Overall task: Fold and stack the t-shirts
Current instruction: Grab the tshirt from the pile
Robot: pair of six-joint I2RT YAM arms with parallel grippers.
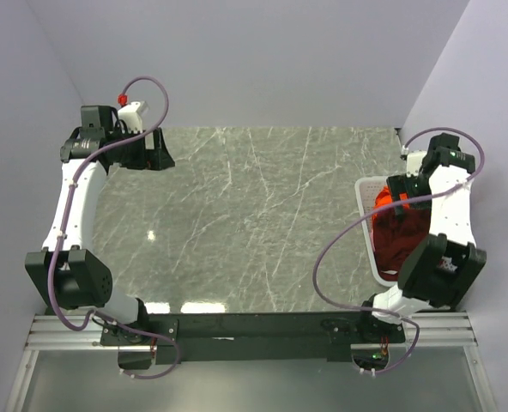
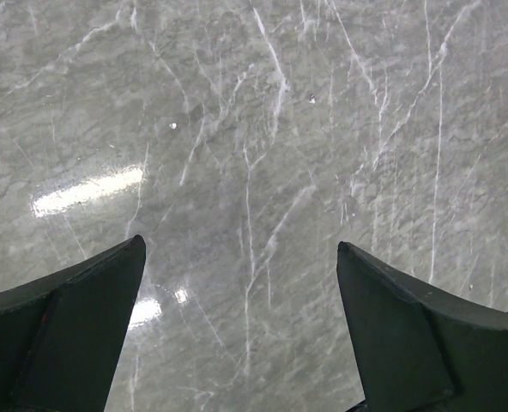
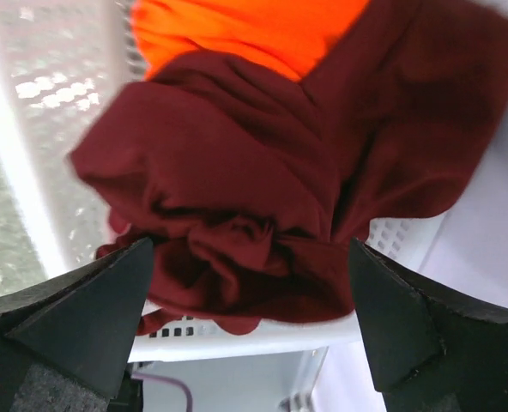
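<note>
Grey marbled desk (image 1: 237,223) between pale walls, with a white perforated basket (image 1: 365,190) at its right edge. Inside the basket, crumpled together: dark maroon t-shirt (image 3: 263,163) on top and in front, bright orange t-shirt (image 3: 254,34) behind it, touching. No shirt on the desk yet, so probably the very beginning of the task. Just above the maroon heap, right hand (image 3: 250,249) with jaws fully apart, gripping nothing. Well apart from it, over bare stone at the far left of the desk, left hand (image 2: 241,249), also spread wide and empty. Soft, light cloth, without stiffness; likely to sag and to drag the orange one along when lifted. Better to pinch a thick raised fold near the middle of the maroon heap than a thin edge, and to lift slowly. Some risk of catching the basket wall with a finger.
</note>
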